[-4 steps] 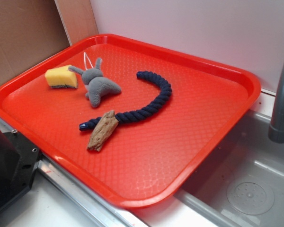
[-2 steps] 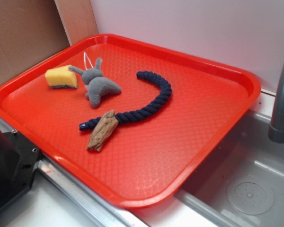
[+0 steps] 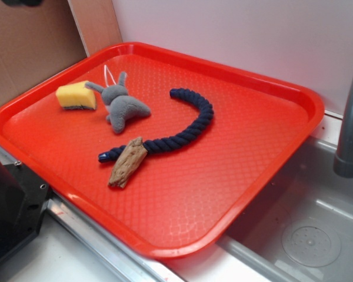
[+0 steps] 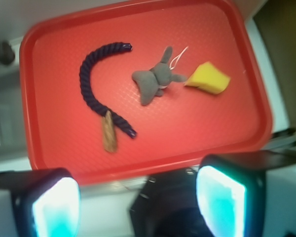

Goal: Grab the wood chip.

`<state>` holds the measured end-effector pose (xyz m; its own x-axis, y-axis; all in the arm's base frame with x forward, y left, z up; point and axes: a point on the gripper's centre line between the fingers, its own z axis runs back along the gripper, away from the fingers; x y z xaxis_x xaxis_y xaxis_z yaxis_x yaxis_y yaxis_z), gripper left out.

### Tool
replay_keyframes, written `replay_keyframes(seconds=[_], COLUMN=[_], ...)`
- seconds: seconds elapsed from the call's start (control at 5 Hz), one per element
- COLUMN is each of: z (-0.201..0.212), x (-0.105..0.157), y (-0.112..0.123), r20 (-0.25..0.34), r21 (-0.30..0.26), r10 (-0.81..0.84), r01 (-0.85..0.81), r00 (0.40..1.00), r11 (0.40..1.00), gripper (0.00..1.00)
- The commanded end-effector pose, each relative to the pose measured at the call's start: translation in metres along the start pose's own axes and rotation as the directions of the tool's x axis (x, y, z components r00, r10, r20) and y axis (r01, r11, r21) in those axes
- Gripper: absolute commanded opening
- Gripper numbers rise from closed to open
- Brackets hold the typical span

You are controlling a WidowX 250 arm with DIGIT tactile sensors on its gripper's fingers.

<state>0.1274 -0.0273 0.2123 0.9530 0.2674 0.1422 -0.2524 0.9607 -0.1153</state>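
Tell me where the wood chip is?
In the exterior view, the wood chip lies on the red tray, touching the navy rope's near end.

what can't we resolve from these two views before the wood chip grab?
- Gripper: only a sliver shows in the exterior view; in the wrist view its fingers are cut by the bottom edge, tips unseen.
- Wood chip: small and soft in the wrist view; whether it touches or lies under the rope is unclear in both.
- Sponge: far side hidden in the exterior view.
- Tray: near rim blurred in the wrist view.
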Motion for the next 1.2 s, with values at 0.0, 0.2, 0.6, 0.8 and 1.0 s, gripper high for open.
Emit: replay_keyframes(seconds=[0.0,0.2,0.6,0.8,1.0], z=[-0.051,-0.079,-0.125,-0.155,-0.174], x=[0.001,-0.005,-0.009,-0.011,-0.013], y=[-0.024,-0.030,-0.037,-0.046,-0.049], r20=[0.058,0.060,0.065,0.079,0.074], r21=[-0.005,0.018,0.072,0.072,0.092], r10=[0.079,0.098,0.214,0.220,0.209], r01=[-0.079,-0.099,-0.218,-0.226,-0.215], r00=[0.995,0.993,0.975,0.972,0.975], r11=[0.997,0.995,0.973,0.971,0.972], gripper=[1.00,1.00,1.00,1.00,1.00])
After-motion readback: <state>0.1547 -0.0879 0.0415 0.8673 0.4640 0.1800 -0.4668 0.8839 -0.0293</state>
